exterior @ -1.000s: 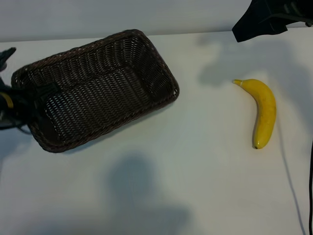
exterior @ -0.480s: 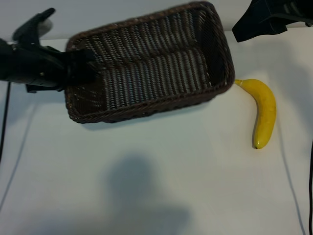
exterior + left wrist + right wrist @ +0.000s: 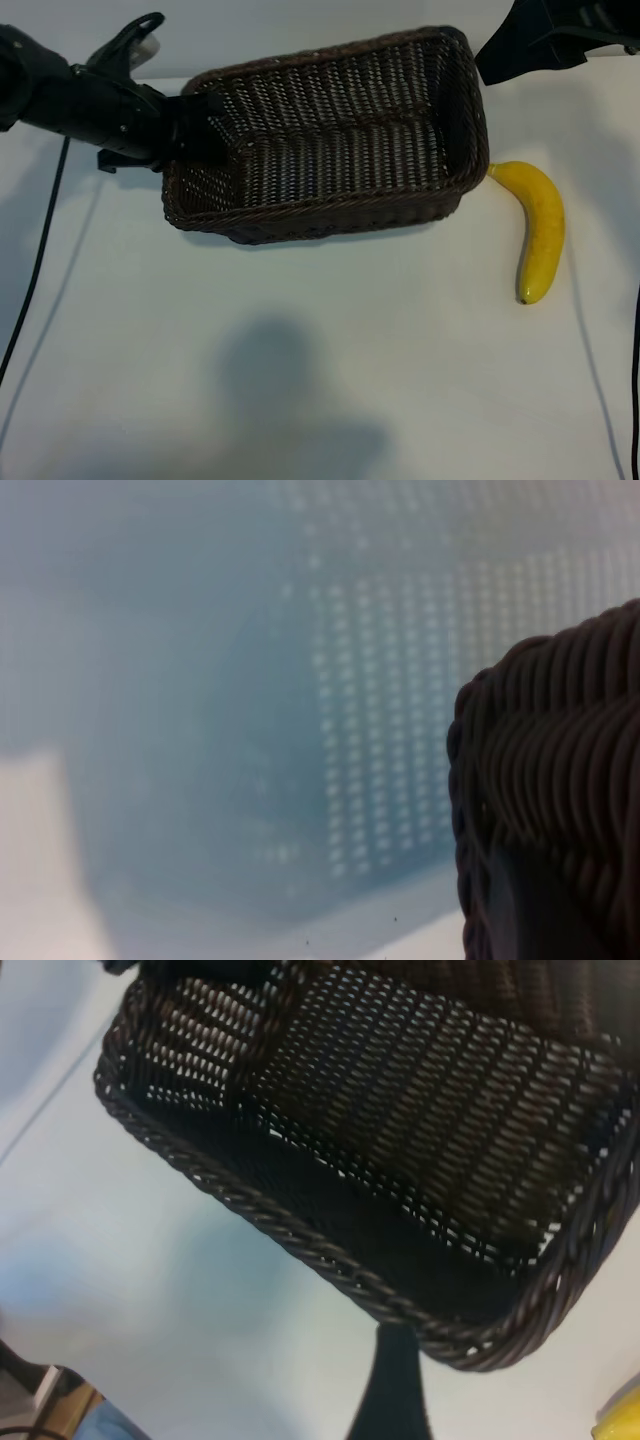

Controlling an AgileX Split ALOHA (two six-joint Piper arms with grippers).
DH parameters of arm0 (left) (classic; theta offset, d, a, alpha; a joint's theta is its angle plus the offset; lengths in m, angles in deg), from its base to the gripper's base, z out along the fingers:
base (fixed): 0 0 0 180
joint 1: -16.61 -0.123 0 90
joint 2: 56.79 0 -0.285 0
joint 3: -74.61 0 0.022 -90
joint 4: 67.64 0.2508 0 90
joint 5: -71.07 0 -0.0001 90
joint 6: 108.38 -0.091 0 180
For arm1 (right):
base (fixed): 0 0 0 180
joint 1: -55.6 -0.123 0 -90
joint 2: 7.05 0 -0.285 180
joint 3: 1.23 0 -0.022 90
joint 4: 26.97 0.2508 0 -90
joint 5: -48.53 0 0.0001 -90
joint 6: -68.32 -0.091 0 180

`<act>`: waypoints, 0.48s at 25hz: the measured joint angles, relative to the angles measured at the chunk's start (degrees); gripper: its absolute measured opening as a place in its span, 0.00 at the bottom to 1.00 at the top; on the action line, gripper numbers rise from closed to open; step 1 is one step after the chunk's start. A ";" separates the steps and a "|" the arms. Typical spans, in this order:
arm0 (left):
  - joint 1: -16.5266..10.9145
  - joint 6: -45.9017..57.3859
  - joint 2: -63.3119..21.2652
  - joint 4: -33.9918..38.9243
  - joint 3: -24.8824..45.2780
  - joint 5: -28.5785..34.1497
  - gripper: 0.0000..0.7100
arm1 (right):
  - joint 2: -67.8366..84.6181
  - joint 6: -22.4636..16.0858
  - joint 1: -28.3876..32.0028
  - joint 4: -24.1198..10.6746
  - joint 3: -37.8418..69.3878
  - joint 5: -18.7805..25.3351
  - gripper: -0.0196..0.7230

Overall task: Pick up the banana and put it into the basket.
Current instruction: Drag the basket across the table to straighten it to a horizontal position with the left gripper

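Observation:
The dark brown wicker basket (image 3: 330,130) hangs above the table, held level with nothing in it. My left gripper (image 3: 185,135) is shut on the rim of its left short end; the left wrist view shows that rim (image 3: 560,800) close up and the blurred table. The yellow banana (image 3: 540,225) lies on the white table at the right, and the basket's right end just covers its stem tip in the exterior view. My right arm (image 3: 545,35) stays at the far right corner, its gripper open and holding nothing. Its wrist view looks down on the basket (image 3: 400,1140), one finger (image 3: 395,1390) and a corner of banana (image 3: 620,1420).
A black cable (image 3: 40,270) trails down the left side of the white table (image 3: 300,380), and another runs along the right edge (image 3: 595,380). A soft shadow lies on the table's front middle.
The left gripper has carried the basket right from over the table's left side, up to the banana's stem end. The banana and right arm have not moved.

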 joint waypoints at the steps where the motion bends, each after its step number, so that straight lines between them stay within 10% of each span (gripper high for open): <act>1: 0.14 -0.21 0.99 0.37 -0.90 1.05 0.21 | 0.00 -0.08 0.00 0.00 0.00 0.00 0.84; 12: 5.46 4.74 8.10 9.07 -8.71 3.33 0.21 | 0.00 -0.30 0.00 0.00 0.00 0.00 0.84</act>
